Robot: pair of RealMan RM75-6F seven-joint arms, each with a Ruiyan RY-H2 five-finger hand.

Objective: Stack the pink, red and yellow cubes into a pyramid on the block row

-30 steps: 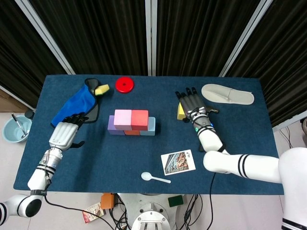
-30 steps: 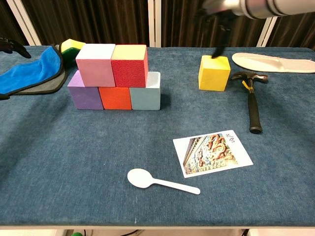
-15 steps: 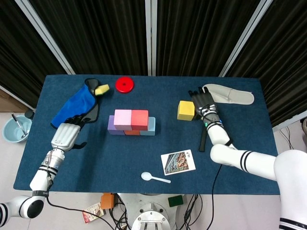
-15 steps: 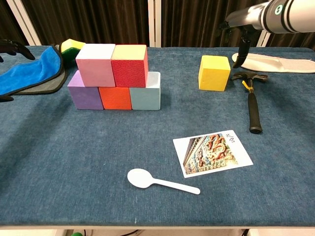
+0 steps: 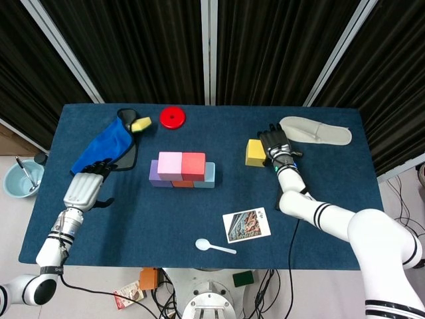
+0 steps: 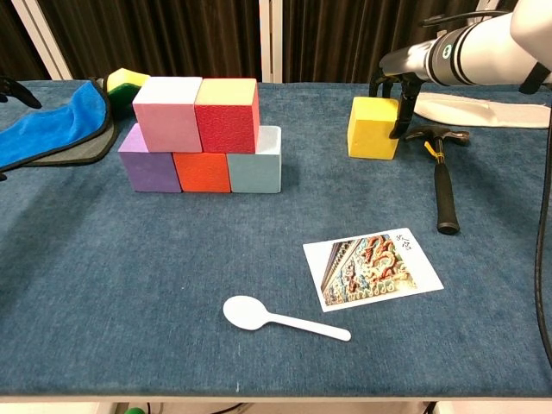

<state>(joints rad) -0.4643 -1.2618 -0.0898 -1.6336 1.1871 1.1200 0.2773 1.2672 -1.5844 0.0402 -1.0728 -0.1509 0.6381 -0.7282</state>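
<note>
While the pink foam cube [image 6: 166,114] and the red foam cube [image 6: 227,115] already sit side by side on the three-block row [image 6: 201,170] near the middle of the desk [image 6: 129,285], the yellow foam cube [image 6: 373,128] stands alone toward the desk's far right side; the right robot hand [image 6: 395,89] hangs just at that cube's right face, fingers pointing toward the desk's back edge, and whether they grip it I cannot tell; the left robot hand [image 5: 84,188] rests open by the desk's left edge, well apart, so the right arm is plainly the nearer.
</note>
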